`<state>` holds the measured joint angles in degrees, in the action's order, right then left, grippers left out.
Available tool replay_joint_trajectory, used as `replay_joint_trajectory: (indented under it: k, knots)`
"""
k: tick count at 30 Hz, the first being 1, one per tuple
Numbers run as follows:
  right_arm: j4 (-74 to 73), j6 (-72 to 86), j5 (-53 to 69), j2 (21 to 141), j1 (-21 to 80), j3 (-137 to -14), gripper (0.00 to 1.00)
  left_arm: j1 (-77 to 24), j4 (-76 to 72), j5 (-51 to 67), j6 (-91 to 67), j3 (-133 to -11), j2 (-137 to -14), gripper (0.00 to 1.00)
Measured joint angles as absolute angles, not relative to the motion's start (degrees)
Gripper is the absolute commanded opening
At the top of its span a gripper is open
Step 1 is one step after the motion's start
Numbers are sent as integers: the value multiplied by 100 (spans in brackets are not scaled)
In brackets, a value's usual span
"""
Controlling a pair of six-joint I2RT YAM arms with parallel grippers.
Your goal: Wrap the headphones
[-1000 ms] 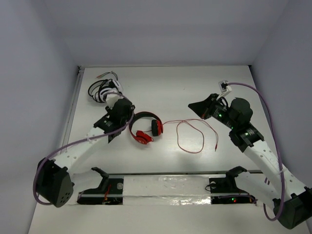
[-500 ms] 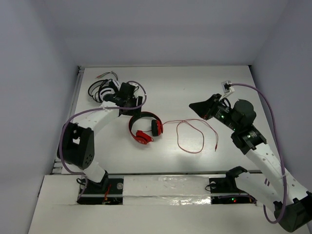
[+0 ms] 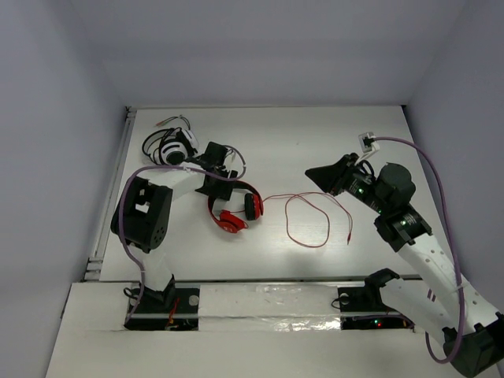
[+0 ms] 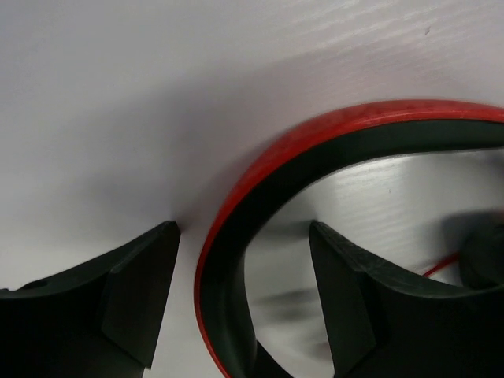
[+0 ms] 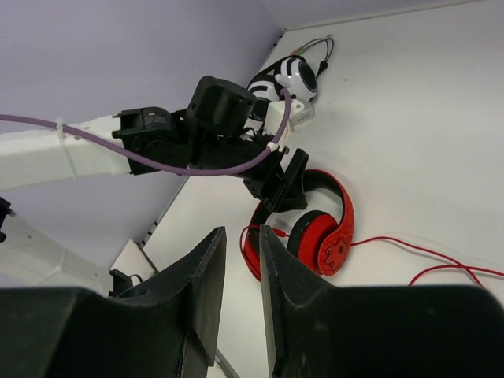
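Your left gripper [image 4: 242, 244] is spread wide, and its wrist camera shows what the other views hide: the red headband [image 4: 331, 130] with its black lining runs up between the two fingers [image 4: 134, 291], one outside the arc and one inside, and neither pad is clearly touching it. From above, you see only the gripper's black body [image 3: 219, 185] over the far left curve of the headphones [image 3: 234, 209], with the jaws themselves covered. The headphones lie on the table [image 3: 315, 134] left of centre, earcups towards you, and their cable [image 3: 315, 220] trails right in loose loops. Just beyond your left wrist sits the black-and-white pair [image 3: 169, 147], near the far left corner.

Your right gripper [image 5: 242, 256] hangs well apart from all this, raised over the right side, fingers parted by only a slim gap and empty. Its camera alone gives you the side-on look: the left arm reaching down onto the band, and one red earcup [image 5: 319, 236] facing you
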<state>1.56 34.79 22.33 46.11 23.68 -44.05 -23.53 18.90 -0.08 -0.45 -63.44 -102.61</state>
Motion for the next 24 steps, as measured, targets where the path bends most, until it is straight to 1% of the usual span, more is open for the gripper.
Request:
replay_joint_trajectory:
  k: [1, 4, 5, 7, 8, 9, 10, 11, 16, 19, 23, 24]
  knots:
    - [156, 3479, 2231, 4613, 2368, -4405, 30, -2353, 1846, -49, -43, -6348, -10263, 63]
    - [161, 3479, 2235, 4622, 2368, -4405, 30, -2353, 1800, -49, -43, -6351, -10289, 54]
    - [161, 3479, 2235, 4624, 2368, -4405, 30, -2353, 1782, -38, -38, -6351, -10298, 43]
    - [161, 3479, 2235, 4628, 2368, -4405, 30, -2353, 1743, -38, -34, -6351, -10304, 31]
    - [161, 3479, 2235, 4628, 2368, -4405, 30, -2353, 1728, -60, -40, -6351, -10309, 17]
    - [161, 3479, 2235, 4628, 2368, -4405, 30, -2353, 1710, -67, -58, -6348, -10311, 11]
    - [163, 3479, 2233, 4628, 2368, -4405, 29, -2351, 1702, -23, -58, -6346, -10311, 2]
    - [161, 3476, 2233, 4628, 2368, -4405, 29, -2340, 1695, 16, -82, -6340, -10311, 0]
    - [165, 3479, 2231, 4628, 2368, -4405, 28, -2324, 1640, 220, -202, -6311, -10298, 0]
    - [176, 3476, 2228, 4630, 2368, -4403, 24, -2324, 1645, 217, -246, -6311, -10278, 0]
    - [235, 3494, 2244, 4740, 2368, -4401, 6, -2314, 1887, 270, -410, -6320, -10082, 0]
    - [257, 3496, 2268, 4792, 2368, -4401, 3, -2314, 1994, 255, -460, -6346, -9966, 0]
